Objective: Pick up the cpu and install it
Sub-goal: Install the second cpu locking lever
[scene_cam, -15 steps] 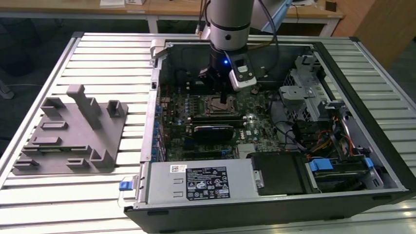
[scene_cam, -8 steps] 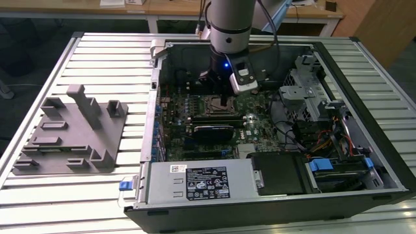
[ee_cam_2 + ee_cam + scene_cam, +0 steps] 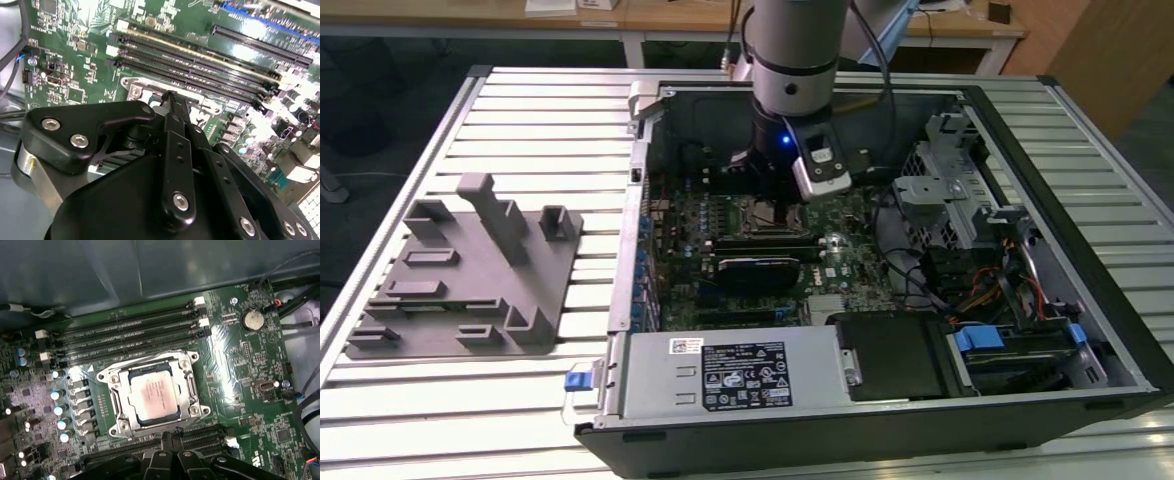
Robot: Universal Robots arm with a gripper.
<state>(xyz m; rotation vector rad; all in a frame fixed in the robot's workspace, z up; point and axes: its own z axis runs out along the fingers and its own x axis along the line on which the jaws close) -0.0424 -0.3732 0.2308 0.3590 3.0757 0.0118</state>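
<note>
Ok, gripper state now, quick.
Gripper: closed, empty; it hangs just above the cpu, which sits in the socket.

Arm [image 3: 790,50]: grey cylindrical links, black joint bands; blue light at wrist; dark cable at 3 o'clock. Gripper [image 3: 172,100]: black linkage plates, silver screws.

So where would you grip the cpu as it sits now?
The cpu lies flat in the socket, silver top facing up, with the metal frame close around its edges. A hold looks best straight from above, on two opposite edges of the raised silver top. A sideways approach seems blocked by the frame. The gripper sits just beside the socket.
</note>
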